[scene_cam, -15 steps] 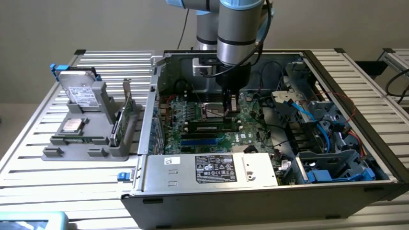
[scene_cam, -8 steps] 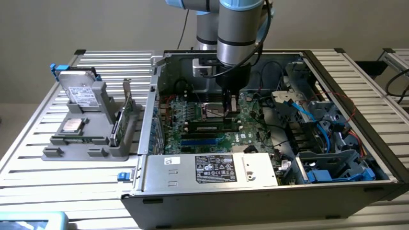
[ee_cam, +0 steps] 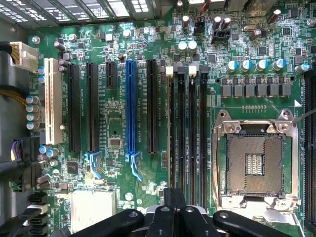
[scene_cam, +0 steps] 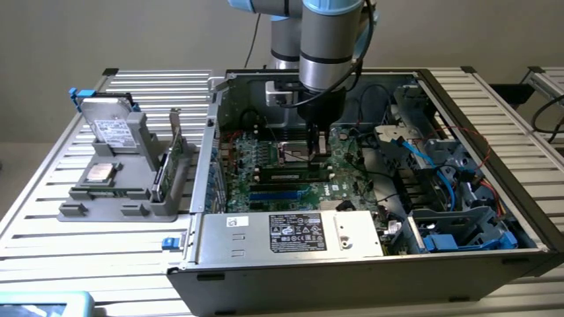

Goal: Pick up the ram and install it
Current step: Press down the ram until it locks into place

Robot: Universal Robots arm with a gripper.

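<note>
Arm segments drop almost straight down from the top of the exterior view into the open computer case, the wrist held vertical over the motherboard. The gripper hangs low above the board, just on the far side of the memory slots. Its fingers are pressed together with nothing pinched between them.

The ram stands edge-up in a memory slot inside the case and shows as a dark stick with a pale label. It lies across the board from left to right in the exterior view, just far of the blue expansion slot. In the wrist view the ram appears only as a thin edge in the memory slot next to the black expansion slots. The closed fingertips sit over one end of that slot. Whether they touch the stick cannot be told, since the gripper body hides that end.

The processor socket lies open and bare beside the slots. On the table to the exterior view's left, a grey parts holder carries a green card with a bracket and a silver chip.
</note>
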